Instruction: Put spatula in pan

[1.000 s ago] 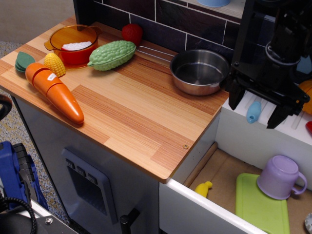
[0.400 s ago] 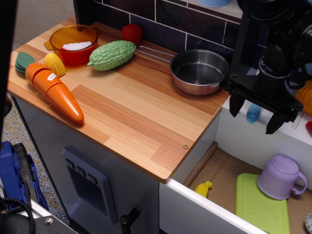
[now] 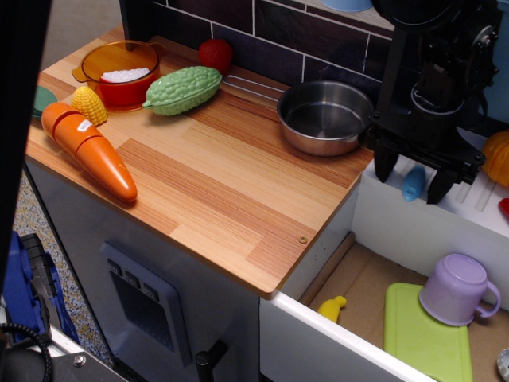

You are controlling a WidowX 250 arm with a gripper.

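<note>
Right now your gripper (image 3: 411,181) hangs over the white ledge to the right of the wooden counter (image 3: 199,183), its 2 black fingers (image 3: 385,165) spread apart with nothing held between them. You can see the light-blue spatula (image 3: 413,183) lying on that ledge in the gap between the fingertips, its rounded end pointing toward you; whether either finger touches it you cannot tell.

Your steel pan (image 3: 324,116) sits at the back right corner of the counter, just beside the left finger, and it looks empty. The arm's black body rises behind the pan's right edge and hides part of the tiled wall.

Elsewhere on the counter you have a green bitter gourd (image 3: 183,89) and a red strawberry (image 3: 215,54) near the back, an orange transparent pot (image 3: 119,73) with something white inside at the far left, a yellow corn piece (image 3: 90,104) next to it, and a large orange carrot (image 3: 87,149) along the left edge. The gourd lies right by the end of the pan's handle.

Below the ledge, in the white sink basin (image 3: 342,350), you see a lilac cup (image 3: 457,290), a lime-green board (image 3: 421,338) and a small yellow toy piece (image 3: 334,307). An orange pumpkin (image 3: 497,157) peeks in at the right edge.
</note>
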